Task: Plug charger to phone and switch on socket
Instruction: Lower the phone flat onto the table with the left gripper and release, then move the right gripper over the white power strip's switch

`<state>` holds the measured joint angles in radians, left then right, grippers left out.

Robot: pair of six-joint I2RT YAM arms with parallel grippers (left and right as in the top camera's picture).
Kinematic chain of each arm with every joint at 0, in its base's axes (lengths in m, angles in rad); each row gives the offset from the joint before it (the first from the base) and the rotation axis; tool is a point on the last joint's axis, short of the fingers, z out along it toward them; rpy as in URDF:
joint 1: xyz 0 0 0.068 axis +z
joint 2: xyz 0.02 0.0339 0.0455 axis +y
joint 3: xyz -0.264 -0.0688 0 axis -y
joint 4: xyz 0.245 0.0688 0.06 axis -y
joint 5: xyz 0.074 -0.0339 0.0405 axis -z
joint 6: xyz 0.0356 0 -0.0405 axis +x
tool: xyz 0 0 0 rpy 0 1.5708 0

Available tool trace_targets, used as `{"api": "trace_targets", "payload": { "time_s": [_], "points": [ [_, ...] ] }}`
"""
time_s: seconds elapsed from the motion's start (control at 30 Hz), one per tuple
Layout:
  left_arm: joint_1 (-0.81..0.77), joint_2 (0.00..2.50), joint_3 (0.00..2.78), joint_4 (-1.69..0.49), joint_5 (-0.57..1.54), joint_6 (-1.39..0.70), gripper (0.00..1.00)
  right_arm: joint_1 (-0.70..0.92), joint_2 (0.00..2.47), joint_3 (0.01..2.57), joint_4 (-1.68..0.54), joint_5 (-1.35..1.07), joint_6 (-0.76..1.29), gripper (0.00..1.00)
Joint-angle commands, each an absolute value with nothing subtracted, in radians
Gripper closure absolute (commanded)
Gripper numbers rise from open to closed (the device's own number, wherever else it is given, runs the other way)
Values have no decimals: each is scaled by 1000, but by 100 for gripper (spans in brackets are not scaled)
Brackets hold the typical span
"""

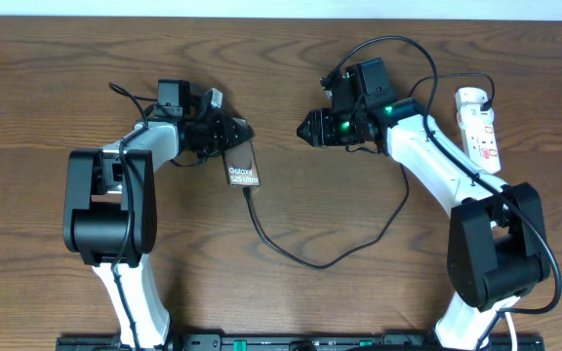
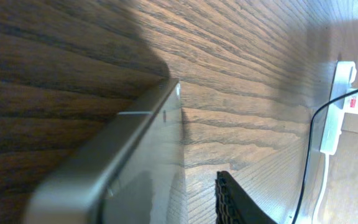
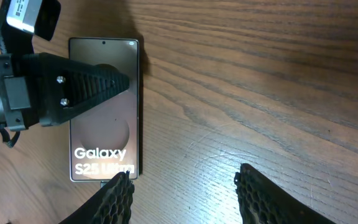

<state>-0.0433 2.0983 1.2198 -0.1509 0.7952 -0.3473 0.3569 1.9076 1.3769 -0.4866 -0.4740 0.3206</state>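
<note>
Overhead: the phone [image 1: 243,169] lies tilted on the worktop, its top end under my left pincer [image 1: 232,132], and the charger [image 1: 312,264] trails from its other end. The right pincer [image 1: 307,127] sits apart, with the socket [image 1: 480,125] behind its arm.

Left wrist: the phone's edge looms beside one finger [image 2: 238,202]. I cannot tell that pincer's opening.

Right wrist: the fingers are spread and empty, with the phone ahead-left.

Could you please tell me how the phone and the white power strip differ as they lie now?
The phone is brown-bronze, the power strip white and longer. The phone lies left of centre with the left gripper over its upper end; the power strip lies far right, no gripper on it. Only the power strip lies flat on the table; the phone is tilted up at the left gripper.
</note>
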Motion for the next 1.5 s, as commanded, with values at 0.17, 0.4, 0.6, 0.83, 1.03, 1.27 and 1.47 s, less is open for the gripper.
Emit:
{"api": "trace_targets", "payload": {
  "time_s": [0.17, 0.4, 0.6, 0.83, 1.03, 1.27, 1.47],
  "points": [
    [-47, 2091, 1229, -175, 709, -337, 46, 362, 1900, 1389, -491, -462, 297, 47],
    [-47, 2091, 1230, -227, 571, -337, 38, 362, 1900, 1389, -492, -462, 293, 48],
    [-47, 2091, 1231, -263, 428, -337, 38, 361, 1900, 1389, -494, -461, 290, 48],
    [-47, 2091, 1231, -319, 234, -332, 38, 361, 1900, 1389, -502, -461, 282, 49],
    [-46, 2088, 1234, -331, 175, -321, 38, 360, 1900, 1389, -505, -454, 272, 50],
    [-22, 1938, 1261, -378, 159, -307, 38, 332, 1796, 1391, -515, -455, 264, 52],
    [6, 1681, 1261, -463, 159, -307, 38, 258, 1617, 1391, -599, -397, 231, 49]
  ]
}}
